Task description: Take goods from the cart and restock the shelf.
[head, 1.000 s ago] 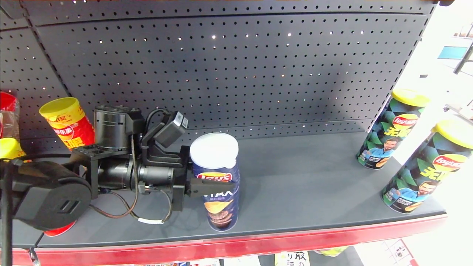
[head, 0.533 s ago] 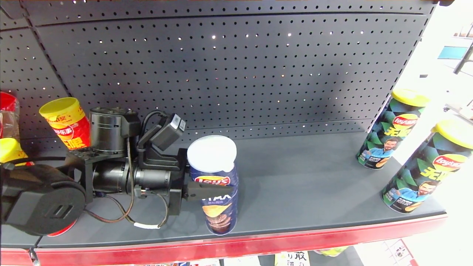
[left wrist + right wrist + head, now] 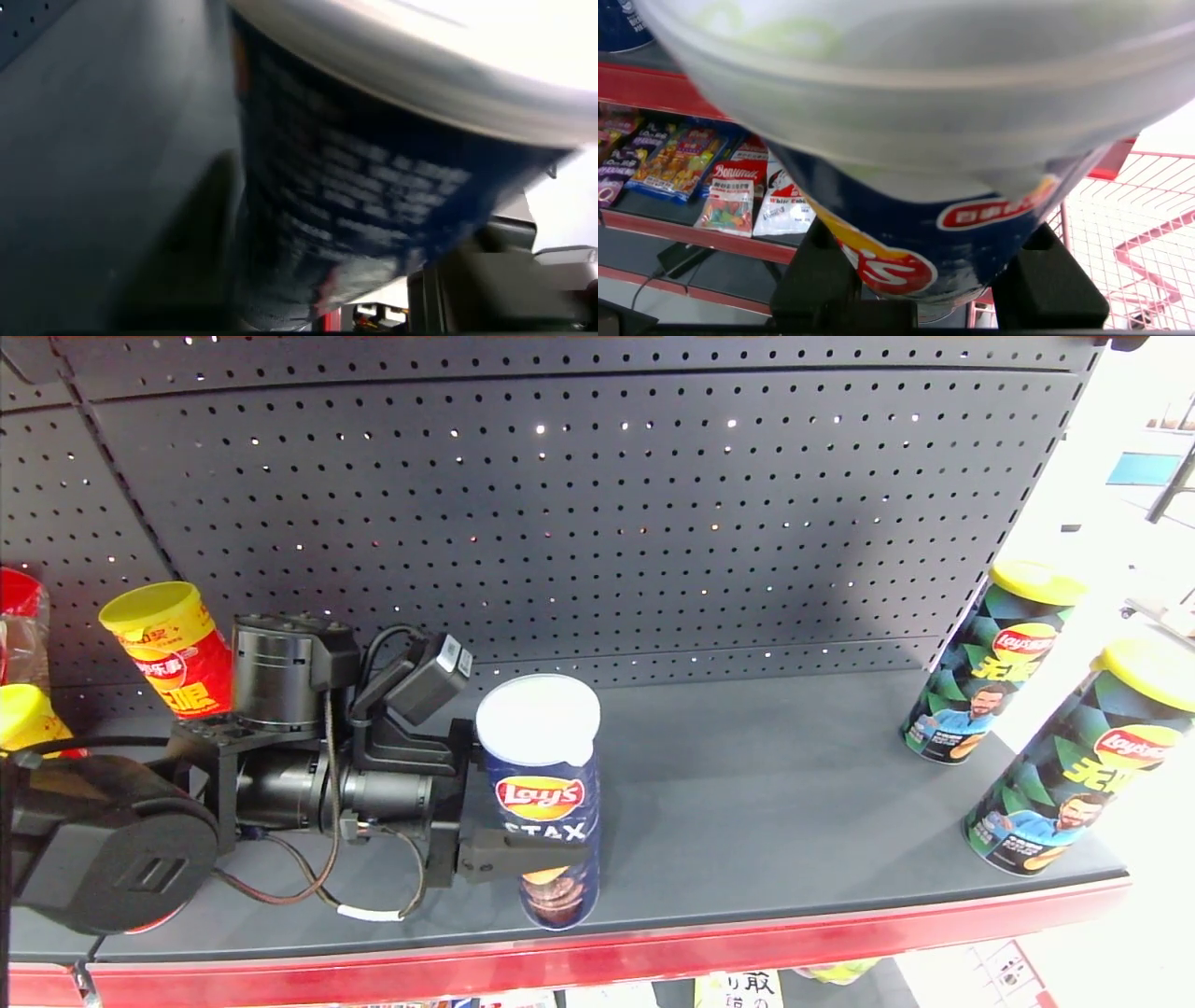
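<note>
A dark blue chip can [image 3: 541,775] with a white lid stands upright near the front of the grey shelf [image 3: 766,784]. My left gripper [image 3: 568,821] reaches in from the left and is open around the can, its front finger [image 3: 523,851] standing a little clear of the label. The left wrist view has the same can [image 3: 355,187] very close, beside one finger [image 3: 486,280]. My right gripper [image 3: 934,289] is shut on another blue chip can [image 3: 952,233] with a clear lid, held above the floor.
Red cans with yellow lids [image 3: 168,644] stand at the shelf's left end. Two green cans [image 3: 990,663] [image 3: 1074,756] stand at the right. A pegboard wall closes the back. Below, snack bags [image 3: 719,187] fill lower shelves and a red cart [image 3: 1148,243] stands nearby.
The left gripper's front finger has come away from the blue can toward the shelf's front edge, uncovering the label. The can stays upright on the shelf.
</note>
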`<state>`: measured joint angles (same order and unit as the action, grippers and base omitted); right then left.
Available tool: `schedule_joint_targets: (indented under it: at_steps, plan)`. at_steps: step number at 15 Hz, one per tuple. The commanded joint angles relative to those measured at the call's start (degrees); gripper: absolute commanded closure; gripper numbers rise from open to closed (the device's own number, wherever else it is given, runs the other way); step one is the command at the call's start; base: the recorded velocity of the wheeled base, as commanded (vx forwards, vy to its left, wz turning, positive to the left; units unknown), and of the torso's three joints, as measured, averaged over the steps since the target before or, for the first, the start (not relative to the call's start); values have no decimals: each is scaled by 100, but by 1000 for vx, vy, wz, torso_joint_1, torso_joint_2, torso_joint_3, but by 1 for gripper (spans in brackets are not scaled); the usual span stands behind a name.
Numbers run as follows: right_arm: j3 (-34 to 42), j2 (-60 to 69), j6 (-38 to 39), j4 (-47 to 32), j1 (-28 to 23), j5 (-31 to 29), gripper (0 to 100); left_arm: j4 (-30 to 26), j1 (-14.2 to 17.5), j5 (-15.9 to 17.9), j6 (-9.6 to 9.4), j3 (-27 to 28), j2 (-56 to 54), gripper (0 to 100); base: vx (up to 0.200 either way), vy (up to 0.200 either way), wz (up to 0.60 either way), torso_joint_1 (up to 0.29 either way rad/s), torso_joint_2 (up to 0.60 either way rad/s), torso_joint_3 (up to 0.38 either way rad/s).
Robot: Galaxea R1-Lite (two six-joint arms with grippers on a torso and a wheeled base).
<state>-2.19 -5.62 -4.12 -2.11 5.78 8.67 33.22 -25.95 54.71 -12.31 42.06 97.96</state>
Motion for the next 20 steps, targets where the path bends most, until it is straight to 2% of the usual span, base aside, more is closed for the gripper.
schedule_joint_targets:
  at_steps: [1,2,4,5,6,8,9,11,12,14,15,18,20]
  plan:
    - [8,-9,-1,0,2,3,100,44,11,-13,1,-84,-93,0,0,0,0,0,0,0]
    - [0,-9,-1,0,2,3,100,44,29,-13,1,-110,-111,0,0,0,0,0,0,0]
    - [0,-9,8,0,2,3,100,53,152,-119,-8,-611,-480,0,0,0,0,0,0,0]
    - [0,-9,8,0,2,3,100,53,152,-127,-8,-629,-498,0,0,0,0,0,0,0]
    - [8,-9,34,0,2,3,100,44,284,-242,10,-910,-814,0,0,0,0,0,0,0]
    - [0,-18,25,0,2,12,100,44,609,-242,36,-1490,-1464,0,0,0,0,0,0,0]
    - [-9,-36,17,-9,2,21,100,44,671,-242,36,-1613,-1623,0,0,0,0,0,0,0]
    - [-519,-563,-19,-70,90,223,100,44,961,-294,1,-2052,-2308,0,0,0,0,0,0,0]
    - [-897,-1108,-63,-70,90,241,100,27,1013,-391,45,-2219,-2633,0,0,0,0,0,0,0]
    - [-1723,-2215,-142,-18,196,320,100,9,1013,-549,282,-2422,-3125,0,0,0,0,0,0,0]
    - [-2417,-3059,-186,-18,538,548,100,-8,1013,-734,572,-2527,-3512,0,0,0,0,0,0,0]
    - [-3252,-4395,-203,-9,1822,759,100,-88,1013,-1015,642,-2738,-3952,0,0,0,0,0,0,0]
    - [-3621,-5318,-177,220,2147,768,100,-263,1013,-1112,642,-2712,-4127,0,0,0,0,0,0,0]
